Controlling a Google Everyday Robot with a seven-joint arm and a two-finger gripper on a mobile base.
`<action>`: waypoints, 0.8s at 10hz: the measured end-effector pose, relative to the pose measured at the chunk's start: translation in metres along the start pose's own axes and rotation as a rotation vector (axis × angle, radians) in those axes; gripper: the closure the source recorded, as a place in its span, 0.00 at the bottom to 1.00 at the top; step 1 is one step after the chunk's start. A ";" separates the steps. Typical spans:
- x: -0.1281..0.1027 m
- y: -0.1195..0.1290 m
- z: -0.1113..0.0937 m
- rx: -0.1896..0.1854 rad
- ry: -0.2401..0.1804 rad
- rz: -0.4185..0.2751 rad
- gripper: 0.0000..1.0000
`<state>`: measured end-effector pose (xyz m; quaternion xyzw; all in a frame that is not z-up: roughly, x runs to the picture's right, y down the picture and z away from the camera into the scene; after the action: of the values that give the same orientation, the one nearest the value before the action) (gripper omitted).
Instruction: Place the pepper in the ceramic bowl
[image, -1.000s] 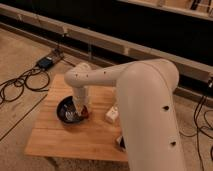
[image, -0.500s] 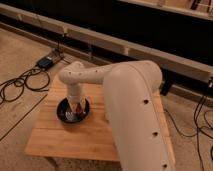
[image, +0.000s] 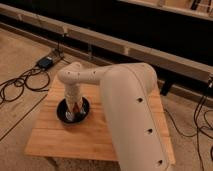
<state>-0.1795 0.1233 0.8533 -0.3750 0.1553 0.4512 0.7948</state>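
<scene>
The ceramic bowl (image: 61, 112), round and dark, sits on the left half of the wooden table (image: 60, 141). My gripper (image: 74, 109) points straight down into it, at the end of the thick white arm that crosses the picture from the lower right. A small reddish-brown patch at the gripper's tip, inside the bowl's rim, looks like the pepper (image: 76, 105). I cannot tell whether the pepper is held or lying in the bowl. The gripper hides part of the bowl's inside.
The arm's bulky white forearm (image: 132, 115) covers the table's right half. Black cables (image: 20, 82) and a dark power box (image: 46, 62) lie on the floor to the left. A long dark wall with a pale ledge runs behind the table.
The arm has swung left, and the gripper went from the bowl's right edge to over its middle and lower into it.
</scene>
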 end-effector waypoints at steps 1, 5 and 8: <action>-0.001 0.000 0.000 -0.003 -0.002 -0.003 0.23; -0.003 -0.001 0.002 -0.007 -0.010 -0.006 0.20; -0.003 -0.001 0.002 -0.007 -0.010 -0.006 0.20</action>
<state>-0.1805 0.1224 0.8566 -0.3760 0.1487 0.4511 0.7956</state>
